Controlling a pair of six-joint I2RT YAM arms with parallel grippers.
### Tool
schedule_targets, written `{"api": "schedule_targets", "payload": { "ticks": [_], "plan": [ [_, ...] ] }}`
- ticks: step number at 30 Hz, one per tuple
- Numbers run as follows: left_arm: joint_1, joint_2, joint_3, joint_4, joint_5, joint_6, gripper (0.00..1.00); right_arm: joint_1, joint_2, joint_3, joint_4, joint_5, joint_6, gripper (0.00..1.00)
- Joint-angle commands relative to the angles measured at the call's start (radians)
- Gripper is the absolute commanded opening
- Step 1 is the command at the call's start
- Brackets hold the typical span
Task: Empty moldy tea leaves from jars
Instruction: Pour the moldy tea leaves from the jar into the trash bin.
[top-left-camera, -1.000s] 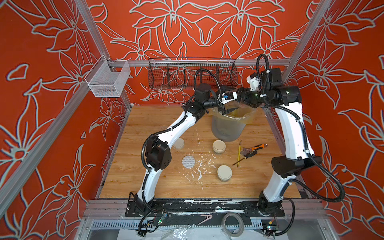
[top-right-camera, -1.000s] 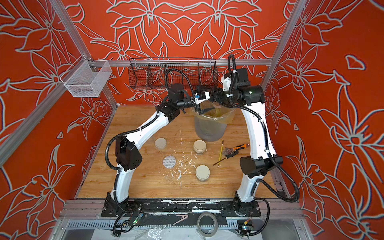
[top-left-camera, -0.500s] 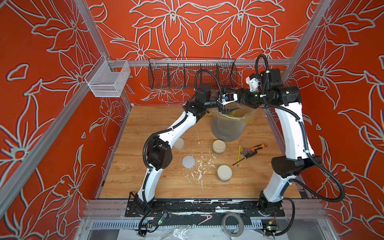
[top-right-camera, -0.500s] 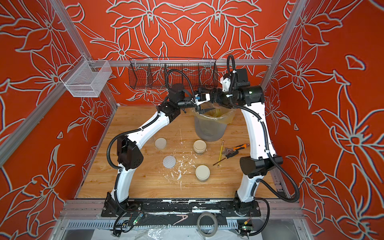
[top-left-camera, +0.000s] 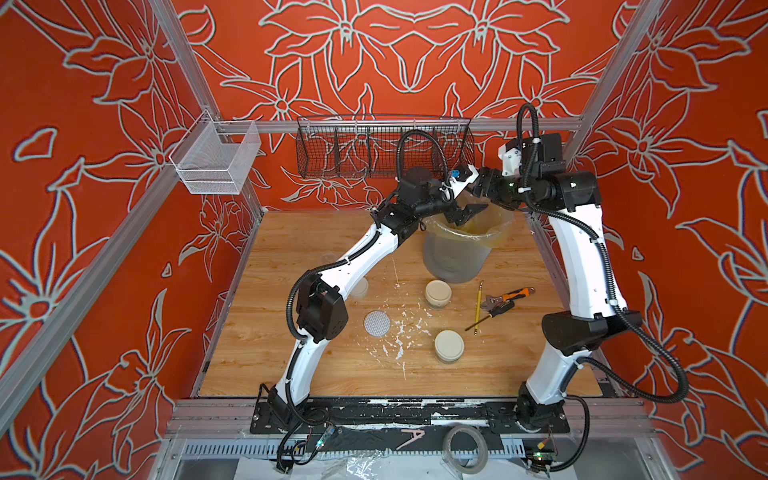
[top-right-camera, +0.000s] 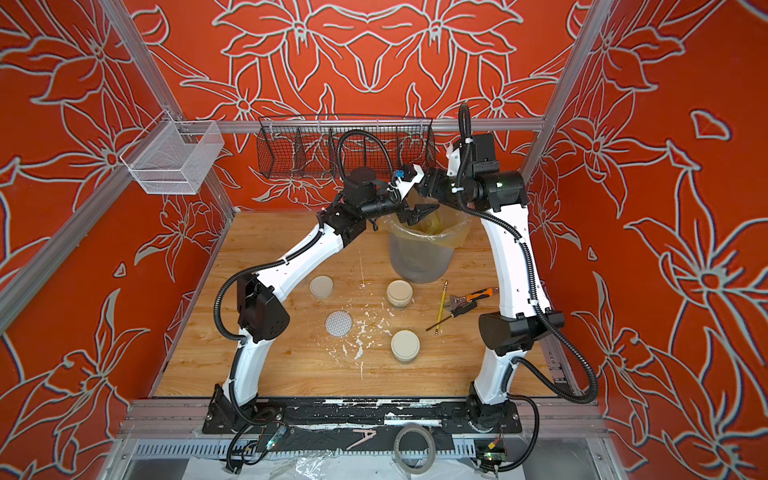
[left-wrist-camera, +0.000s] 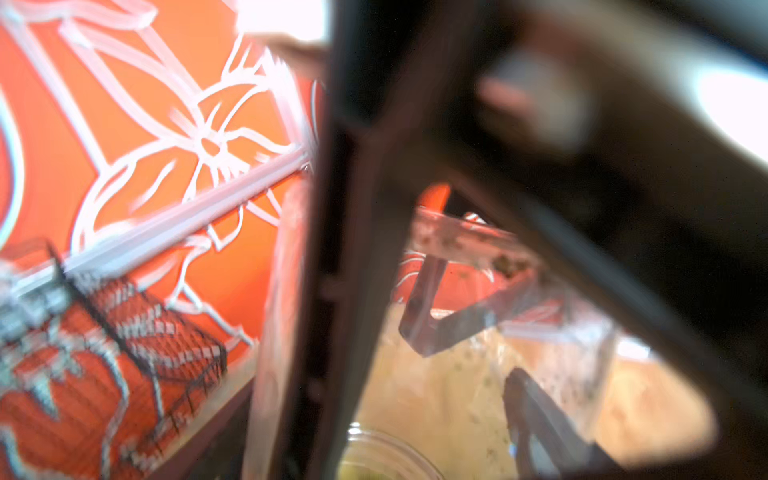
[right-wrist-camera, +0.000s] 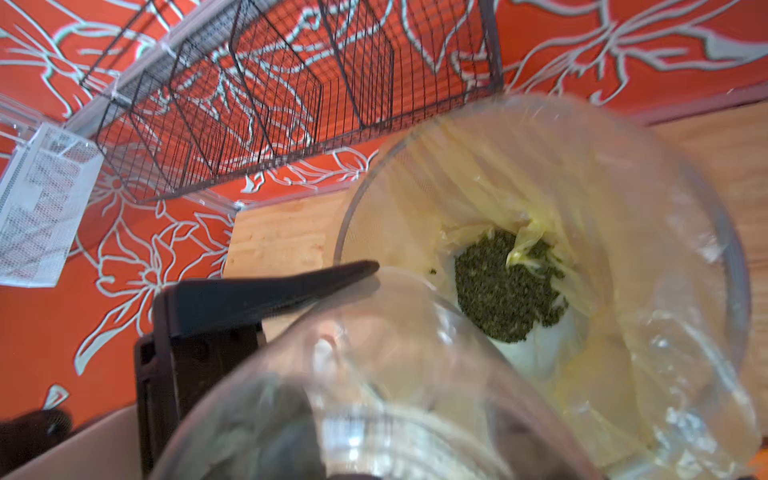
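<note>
My right gripper (top-left-camera: 476, 208) holds a clear open jar (right-wrist-camera: 395, 374) tilted mouth-down over the grey lined bin (top-left-camera: 453, 253) at the back of the table. Dark green tea leaves (right-wrist-camera: 507, 286) lie in a heap at the bottom of the bin's liner. My left gripper (top-left-camera: 457, 217) meets the same jar from the other side. One of its black fingers (right-wrist-camera: 270, 291) lies flat along the jar's wall near the rim, and its other finger is hidden. Two lidded jars (top-left-camera: 438, 292) (top-left-camera: 449, 345) stand in the middle of the table.
A dotted white lid (top-left-camera: 377, 323) and a cream lid (top-right-camera: 321, 286) lie left of centre among white flakes (top-left-camera: 399, 332). A pencil (top-left-camera: 478, 305) and an orange-handled wrench (top-left-camera: 505, 300) lie at the right. A black wire basket (top-left-camera: 384, 147) and a white mesh basket (top-left-camera: 216, 160) hang on the walls.
My left gripper's jaws have narrowed from wide open onto the jar over the bin. Both arms have barely shifted.
</note>
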Motion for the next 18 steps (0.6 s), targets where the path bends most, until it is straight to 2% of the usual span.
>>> {"api": "schedule_targets", "payload": {
  "ticks": [1,3,4,6,9,13,18],
  "plan": [
    [0.043,0.027,0.101,-0.045,-0.279,-0.479,0.76,0.032,0.006,0.03,0.038,-0.019,0.058,0.19],
    [0.044,0.039,0.125,-0.074,-0.255,-0.504,0.78,0.033,0.019,0.052,0.045,-0.012,0.056,0.18],
    [0.044,0.039,0.129,-0.08,-0.24,-0.499,0.83,0.033,0.033,0.076,0.033,-0.004,0.052,0.18],
    [0.044,0.032,0.127,-0.097,-0.21,-0.461,0.99,0.033,0.057,0.134,-0.005,0.023,0.031,0.17],
    [0.045,-0.006,0.09,-0.129,-0.17,-0.369,0.97,0.032,0.082,0.208,-0.06,0.104,-0.012,0.16],
    [0.047,-0.142,-0.124,-0.061,-0.166,-0.28,0.98,0.033,0.076,0.214,-0.07,0.266,-0.07,0.15],
    [0.047,-0.345,-0.443,0.09,-0.172,-0.199,0.97,0.043,0.09,0.199,-0.071,0.353,-0.112,0.14]
  ]
}}
